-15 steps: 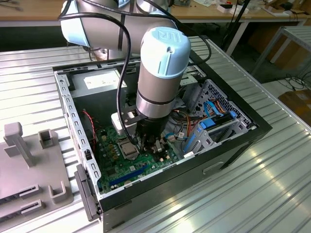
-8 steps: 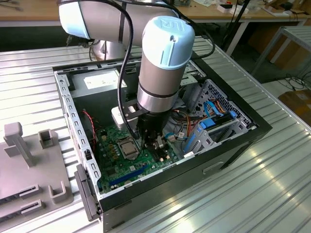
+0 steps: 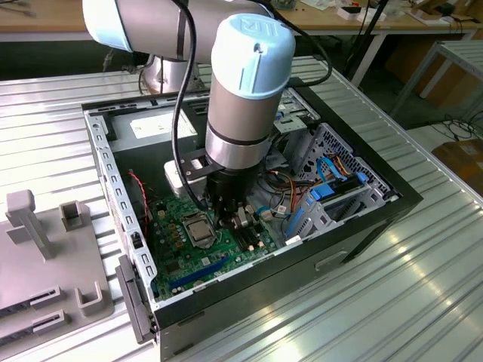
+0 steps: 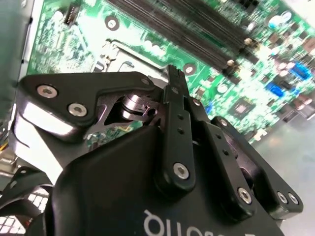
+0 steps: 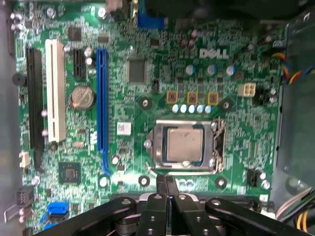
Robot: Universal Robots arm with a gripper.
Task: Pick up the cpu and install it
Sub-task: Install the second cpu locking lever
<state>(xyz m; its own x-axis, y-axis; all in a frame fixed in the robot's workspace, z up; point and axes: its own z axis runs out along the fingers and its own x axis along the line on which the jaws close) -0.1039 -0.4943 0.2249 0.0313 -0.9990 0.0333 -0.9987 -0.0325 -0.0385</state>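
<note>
Silver-grey metal top: the cpu (image 5: 184, 143), a flat square chip, lies face up and level inside the socket frame (image 5: 186, 124) on the green motherboard (image 5: 147, 88); being square, it has no long axis, and its edges run parallel to the frame's sides. It sits just beyond the fingertips (image 5: 166, 180), apart from them. Gripper (image 3: 229, 220): the fingers are pressed together, clenched on nothing. Arm: wrist pointing straight down into the open computer case (image 3: 392, 197), black gripper body low over the board beside the socket. Blue expansion slot (image 5: 102, 108) and white slot (image 5: 55, 91) lie farther off to one side of the fingers. The case rests on a ribbed metal table (image 3: 377, 302).
</note>
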